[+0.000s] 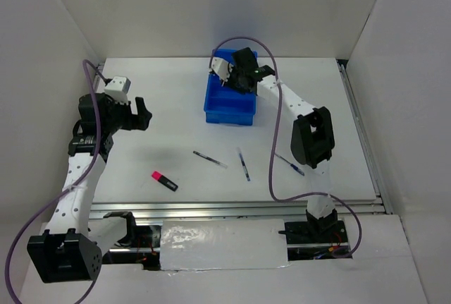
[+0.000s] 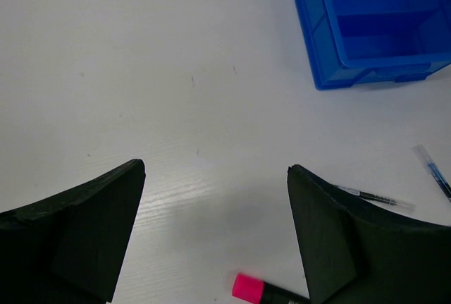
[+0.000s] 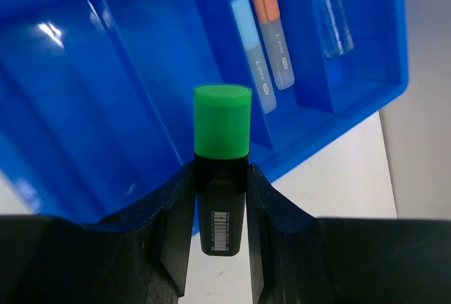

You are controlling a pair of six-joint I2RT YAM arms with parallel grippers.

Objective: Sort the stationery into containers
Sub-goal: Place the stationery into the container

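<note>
My right gripper (image 3: 220, 177) is shut on a green-capped highlighter (image 3: 222, 131) with a black body, held over the blue divided tray (image 3: 84, 106). In the top view the right gripper (image 1: 236, 78) hovers above the tray (image 1: 229, 110) at the back centre. One compartment holds a light-blue marker (image 3: 252, 53) and an orange marker (image 3: 273, 32); the end one holds a small clear bottle (image 3: 334, 16). My left gripper (image 2: 215, 184) is open and empty above the table, at the left (image 1: 134, 115). A pink highlighter (image 1: 164, 180) lies at the front left, also in the left wrist view (image 2: 264, 291).
Three thin pens lie on the white table: one (image 1: 210, 159) near centre, one (image 1: 244, 165) right of it, a blue one (image 1: 290, 165) by the right arm. White walls enclose the table. The tray shows in the left wrist view (image 2: 366, 29).
</note>
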